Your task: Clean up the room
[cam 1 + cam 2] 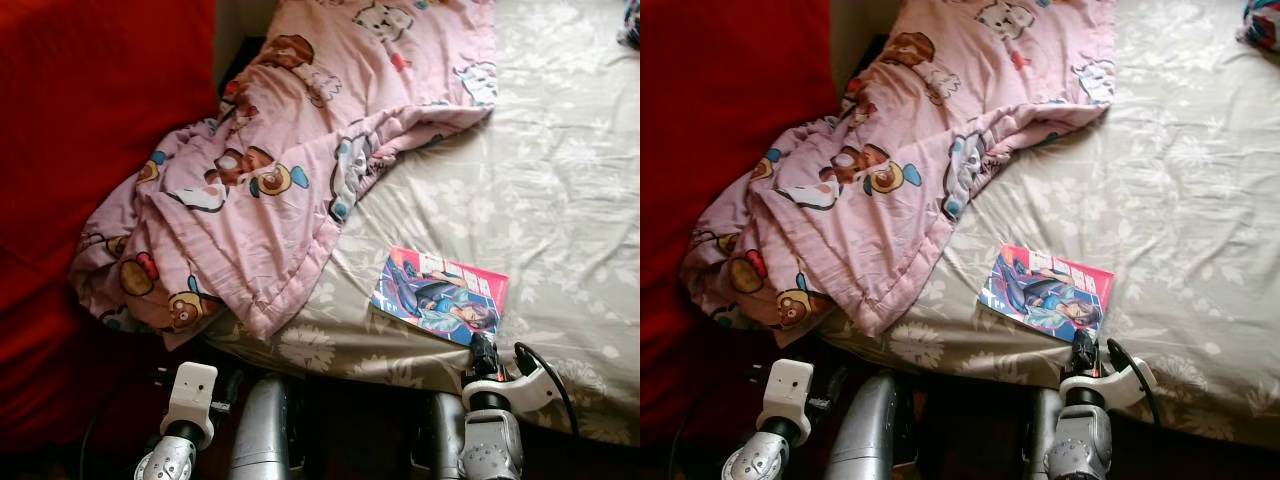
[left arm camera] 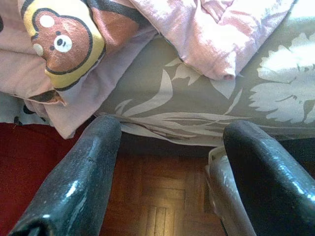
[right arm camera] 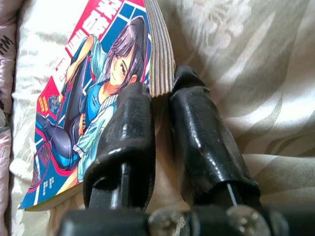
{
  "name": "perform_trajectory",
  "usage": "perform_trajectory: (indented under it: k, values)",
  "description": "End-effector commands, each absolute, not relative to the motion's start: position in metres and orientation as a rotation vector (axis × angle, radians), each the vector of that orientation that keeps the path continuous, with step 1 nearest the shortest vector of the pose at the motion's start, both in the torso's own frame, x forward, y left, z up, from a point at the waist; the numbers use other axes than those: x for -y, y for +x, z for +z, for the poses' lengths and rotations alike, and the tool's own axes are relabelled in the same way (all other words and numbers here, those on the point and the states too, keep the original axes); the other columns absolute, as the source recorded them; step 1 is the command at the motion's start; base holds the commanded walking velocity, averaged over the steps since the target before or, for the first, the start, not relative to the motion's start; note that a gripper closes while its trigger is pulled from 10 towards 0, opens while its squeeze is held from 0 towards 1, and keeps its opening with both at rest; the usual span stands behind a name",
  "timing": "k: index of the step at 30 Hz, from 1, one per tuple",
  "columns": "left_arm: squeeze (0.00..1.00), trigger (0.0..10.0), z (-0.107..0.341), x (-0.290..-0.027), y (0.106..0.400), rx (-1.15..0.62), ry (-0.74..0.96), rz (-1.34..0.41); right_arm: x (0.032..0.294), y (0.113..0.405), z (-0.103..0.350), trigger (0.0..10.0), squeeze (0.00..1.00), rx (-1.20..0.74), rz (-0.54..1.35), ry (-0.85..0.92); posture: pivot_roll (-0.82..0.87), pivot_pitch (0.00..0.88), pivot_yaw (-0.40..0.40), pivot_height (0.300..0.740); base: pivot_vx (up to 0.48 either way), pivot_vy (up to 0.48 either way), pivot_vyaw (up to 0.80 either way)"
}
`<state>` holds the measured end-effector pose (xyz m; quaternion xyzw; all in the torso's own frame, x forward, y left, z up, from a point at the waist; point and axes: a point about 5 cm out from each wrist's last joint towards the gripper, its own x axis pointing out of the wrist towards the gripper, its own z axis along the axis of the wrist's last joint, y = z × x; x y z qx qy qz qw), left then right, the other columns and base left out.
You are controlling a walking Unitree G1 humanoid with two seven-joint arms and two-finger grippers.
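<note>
Gripping comic book (image 3: 93,98) corner, right claw (image 3: 160,105) clenched, left claw (image 2: 167,162) released, cover lettering unreadable.

one comic book (image 1: 440,295), one pink blanket (image 1: 270,170), one bed (image 1: 560,170)

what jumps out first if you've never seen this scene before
A crumpled pink cartoon-print blanket sprawls across the left of the bed, spilling over the near edge of the grey floral sheet. A bright manga book lies flat near the bed's front edge, and the right gripper is closed on its near corner. The left gripper hangs open by the bedside.
</note>
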<state>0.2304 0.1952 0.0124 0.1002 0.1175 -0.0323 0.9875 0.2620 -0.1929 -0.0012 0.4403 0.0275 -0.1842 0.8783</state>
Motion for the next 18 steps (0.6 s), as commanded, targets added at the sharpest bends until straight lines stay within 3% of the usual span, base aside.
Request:
perform_trajectory:
  k: [1,5,10,11,12,15,18]
  values:
    - [0.0,10.0,0.004,-0.202,0.222,-0.272,0.204,-0.038,0.192,0.228,-0.021,0.0,0.0,-0.077,-0.596,0.94,0.06,0.186,0.084,0.583,0.0,0.0,0.0]
    - [0.0,10.0,0.003,-0.203,0.222,-0.271,0.203,-0.033,0.189,0.223,-0.026,0.0,0.0,-0.101,-0.631,1.035,0.05,0.179,0.081,0.583,0.0,0.0,0.0]
    - [0.0,10.0,0.001,-0.201,0.222,-0.267,0.199,-0.031,0.172,0.234,-0.024,0.4,0.0,-0.155,-0.422,1.063,0.05,0.176,0.078,0.583,0.0,0.0,0.0]
    - [0.0,10.0,0.001,-0.201,0.222,-0.263,0.197,-0.03,0.169,0.236,-0.024,4.2,0.0,-0.183,-0.39,1.035,0.05,0.174,0.074,0.583,0.0,0.0,0.0]
    - [0.0,10.0,0.001,-0.2,0.222,-0.261,0.197,-0.03,0.168,0.238,-0.022,9.6,0.0,-0.188,-0.359,0.987,0.05,0.173,0.073,0.583,0.0,0.0,0.0]
    - [0.0,10.0,0.001,-0.2,0.222,-0.261,0.198,-0.028,0.161,0.247,-0.011,10.0,0.0,-0.199,-0.194,0.751,0.04,0.169,0.069,0.583,0.0,0.0,0.0]
    - [0.0,10.0,0.0,-0.199,0.222,-0.261,0.197,-0.028,0.158,0.254,-0.006,10.0,0.0,-0.201,-0.132,0.733,0.04,0.167,0.065,0.583,0.0,0.0,0.0]
